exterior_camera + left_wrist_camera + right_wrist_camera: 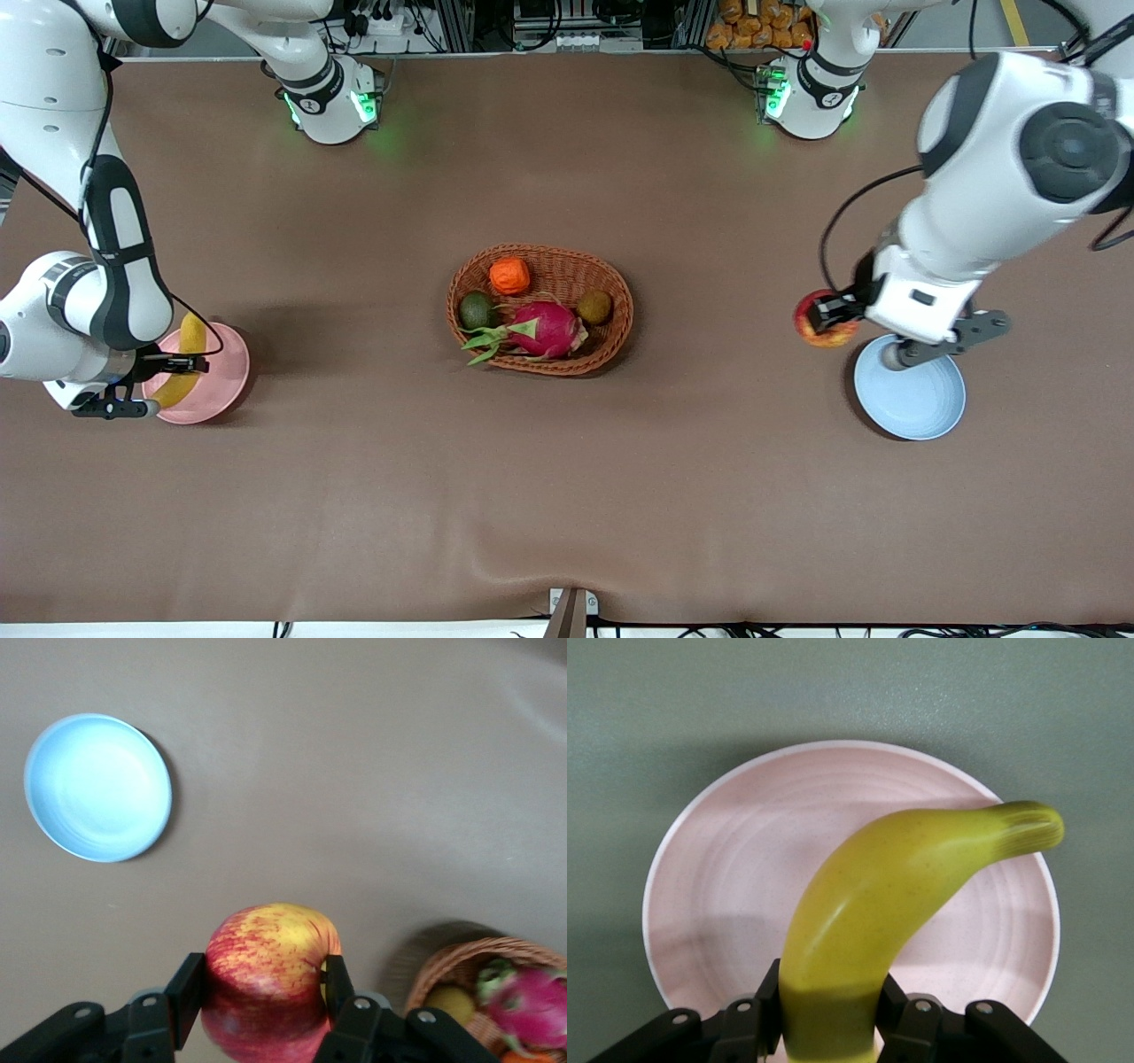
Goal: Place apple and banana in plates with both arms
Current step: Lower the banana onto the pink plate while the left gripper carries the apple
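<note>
My left gripper (831,312) is shut on the red and yellow apple (824,321) and holds it in the air beside the pale blue plate (917,403), over bare table. In the left wrist view the apple (268,979) sits between the fingers (184,992), with the blue plate (97,787) apart from it. My right gripper (182,361) is opening around the yellow banana (183,363) on the pale pink plate (221,377). In the right wrist view the banana (877,904) rests on the pink plate (726,895).
A brown wicker basket (611,297) stands mid-table, holding an orange ridged fruit (509,276), a magenta dragon fruit (545,329), a dark green fruit (477,310) and a small brown fruit (594,307). The basket also shows in the left wrist view (443,966).
</note>
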